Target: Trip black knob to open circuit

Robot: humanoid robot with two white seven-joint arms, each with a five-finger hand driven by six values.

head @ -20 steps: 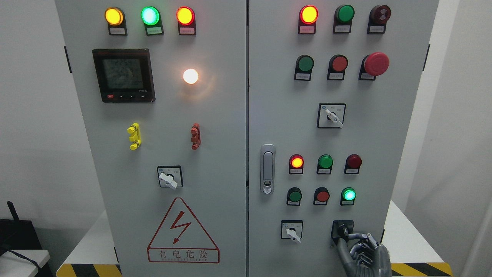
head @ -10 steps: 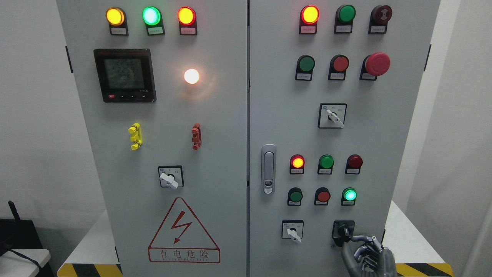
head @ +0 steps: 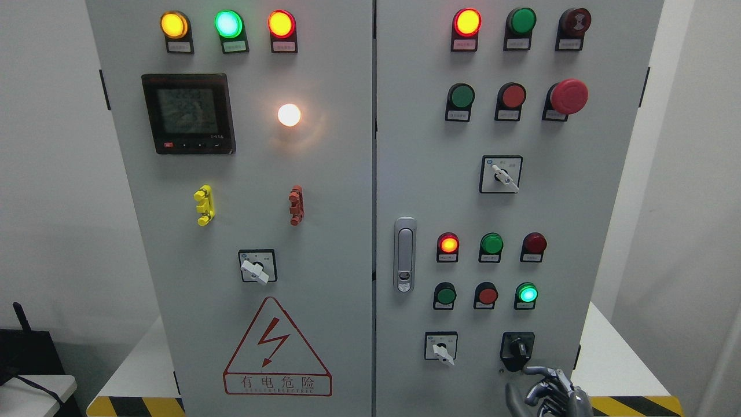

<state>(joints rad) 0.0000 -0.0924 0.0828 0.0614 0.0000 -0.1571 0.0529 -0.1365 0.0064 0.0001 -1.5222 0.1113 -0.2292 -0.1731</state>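
The black knob [head: 517, 349] sits on a black square plate at the lower right of the grey cabinet's right door [head: 567, 174]. Its handle points roughly upright, leaning slightly left. My right hand [head: 547, 394] shows at the bottom edge just below and right of the knob, apart from it. Its grey fingers [head: 541, 372] are loosely curled and hold nothing. The left hand does not show.
A white selector switch [head: 441, 349] is left of the knob, with lit and unlit lamps [head: 526, 293] above it. A door latch [head: 403, 255] sits at the door's left edge. Yellow-black hazard tape [head: 634, 403] marks the white base right of my hand.
My right hand has dropped down and away from the black knob, which it was touching a second ago. The knob now shows in full.
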